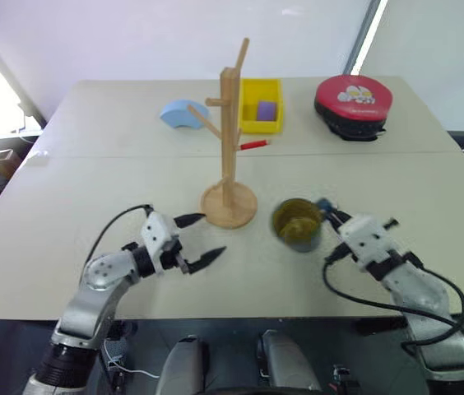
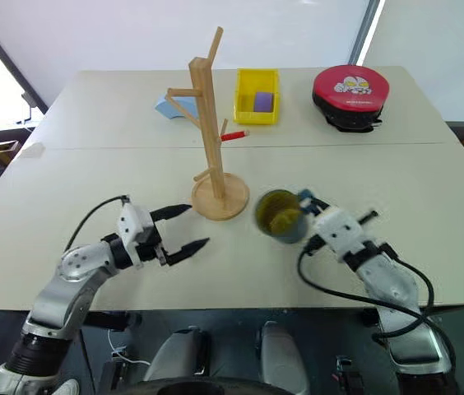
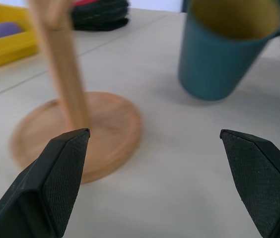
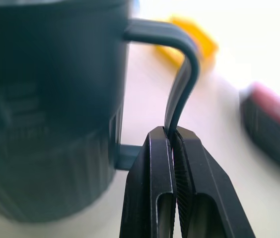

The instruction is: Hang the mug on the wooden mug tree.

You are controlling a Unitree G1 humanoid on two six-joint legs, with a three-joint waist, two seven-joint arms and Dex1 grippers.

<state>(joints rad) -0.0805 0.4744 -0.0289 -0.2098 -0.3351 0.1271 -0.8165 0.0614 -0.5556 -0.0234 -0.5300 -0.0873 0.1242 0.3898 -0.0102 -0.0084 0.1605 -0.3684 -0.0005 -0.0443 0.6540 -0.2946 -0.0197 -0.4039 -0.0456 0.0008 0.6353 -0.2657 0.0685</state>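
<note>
A wide pale counter (image 1: 92, 206) is seen from above, crossed by a seam running side to side. Near its middle stands the mug tree (image 1: 230, 148), a tall light-wood post on a round disc base, with slanted pegs on both sides.

At the far right of the counter a red and black round case (image 1: 353, 105) is laid. Behind the tree a yellow tray (image 1: 261, 105) is placed, with a small purple block (image 1: 266, 109) inside it. To the tray's left a pale blue half-disc block (image 1: 183, 113) is seen. A red peg sticks out from the tree's post.

The mug (image 1: 298, 224), blue-grey outside and yellow-olive inside, is seen just right of the tree's base, apart from it. It is tipped so that its mouth faces partly up toward the head camera. It is lifted off the counter.

The right hand (image 4: 172, 136) is clenched on the mug's thin loop handle, which is pinched between the two black fingers.

The left hand (image 1: 201, 239) is held near the front left of the tree's base, its fingers spread wide and grasping nothing.
</note>
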